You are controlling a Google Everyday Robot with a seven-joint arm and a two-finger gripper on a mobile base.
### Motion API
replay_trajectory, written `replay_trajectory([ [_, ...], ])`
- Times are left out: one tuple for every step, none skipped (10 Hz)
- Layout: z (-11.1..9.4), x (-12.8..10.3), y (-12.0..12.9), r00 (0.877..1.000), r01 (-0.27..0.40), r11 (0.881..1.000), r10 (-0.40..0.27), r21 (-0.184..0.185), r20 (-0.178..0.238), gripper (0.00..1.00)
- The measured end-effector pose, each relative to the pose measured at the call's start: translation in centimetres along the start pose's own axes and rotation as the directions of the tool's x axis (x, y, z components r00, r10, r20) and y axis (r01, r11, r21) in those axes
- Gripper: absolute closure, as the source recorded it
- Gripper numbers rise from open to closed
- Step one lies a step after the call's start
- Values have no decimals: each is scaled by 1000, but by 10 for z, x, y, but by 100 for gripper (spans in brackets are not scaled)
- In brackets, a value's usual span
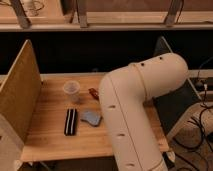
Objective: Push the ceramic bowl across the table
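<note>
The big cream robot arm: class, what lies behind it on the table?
Behind the big cream robot arm, only the dark-red handle stub of the reddish-brown ceramic bowl shows; the rest, and the end effector, are hidden.

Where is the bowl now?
The bowl is mid-table, right of the cup, mostly hidden behind the arm. The gripper is not visible.

Dark wall behind, metal rails (125,26) above, cables (204,107) at right.

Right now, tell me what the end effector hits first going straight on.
The end effector is hidden behind the arm, so its heading cannot be read. The ceramic bowl, only its handle showing, is probably nearest; the cup stands beyond.
</note>
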Motion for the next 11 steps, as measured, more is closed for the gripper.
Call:
replay_trajectory([
  [4,0,6,1000,11,1000,-11,-10,-6,100],
  [5,1,15,1000,24,999,-25,-23,-13,100],
  [4,-2,26,999,42,998,-42,-44,-10,100],
  [2,-3,36,998,57,996,-57,-62,-6,100],
  [1,-4,49,997,76,993,-77,-85,-2,100],
  [0,-5,66,994,104,988,-105,-113,3,100],
  [-1,-5,71,993,115,986,-116,-123,3,100],
  [-1,-6,83,990,140,980,-140,-142,8,100],
  [-2,-6,91,987,159,975,-159,-157,12,100],
  [-3,-6,100,984,178,968,-178,-175,19,100],
  [-7,-8,107,981,192,962,-189,-193,37,100],
])
